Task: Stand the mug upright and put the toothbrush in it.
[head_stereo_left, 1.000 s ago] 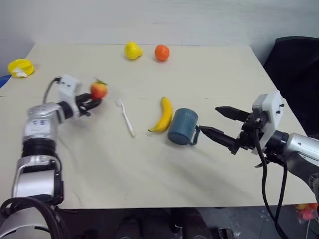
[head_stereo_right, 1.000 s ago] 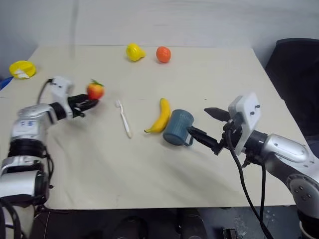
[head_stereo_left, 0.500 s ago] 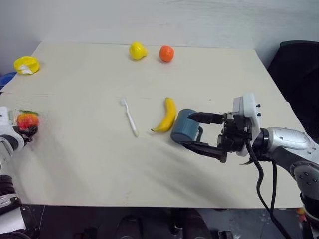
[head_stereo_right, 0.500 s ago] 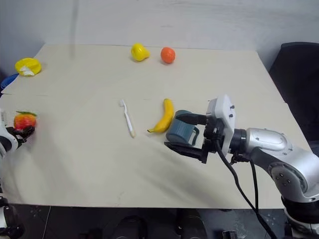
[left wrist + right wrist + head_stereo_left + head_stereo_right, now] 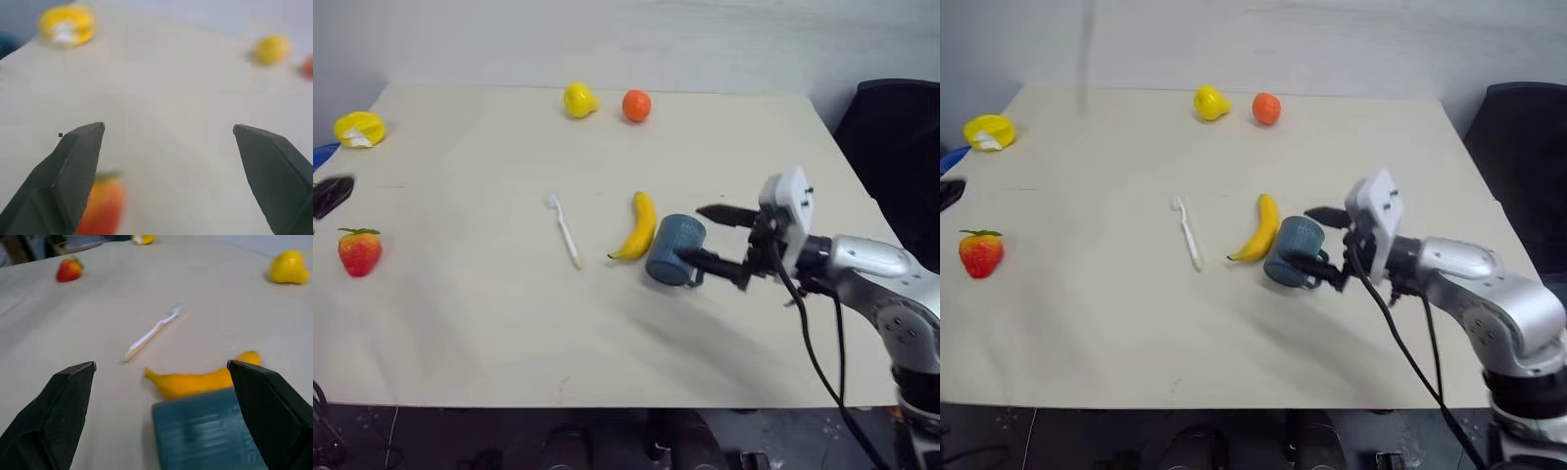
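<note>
The dark teal mug point(image 5: 674, 251) lies on its side in the middle of the table, its handle turned toward my right gripper point(image 5: 706, 237). That gripper is open, one finger on each side of the mug's handle end, gripping nothing. In the right wrist view the mug point(image 5: 210, 435) sits low between the spread fingers. The white toothbrush point(image 5: 564, 229) lies flat to the left of the banana point(image 5: 636, 227). My left gripper point(image 5: 168, 128) is open and empty at the table's left edge, above the strawberry point(image 5: 359, 251).
A yellow fruit point(image 5: 578, 99) and an orange point(image 5: 636, 105) sit at the far edge. A yellow object point(image 5: 357, 128) rests at the far left corner. A black chair point(image 5: 891, 137) stands past the table's right side.
My left gripper opened, let go of the strawberry and drew back to the left edge; the strawberry now lies on the table. My right gripper moved in around the mug's handle end.
</note>
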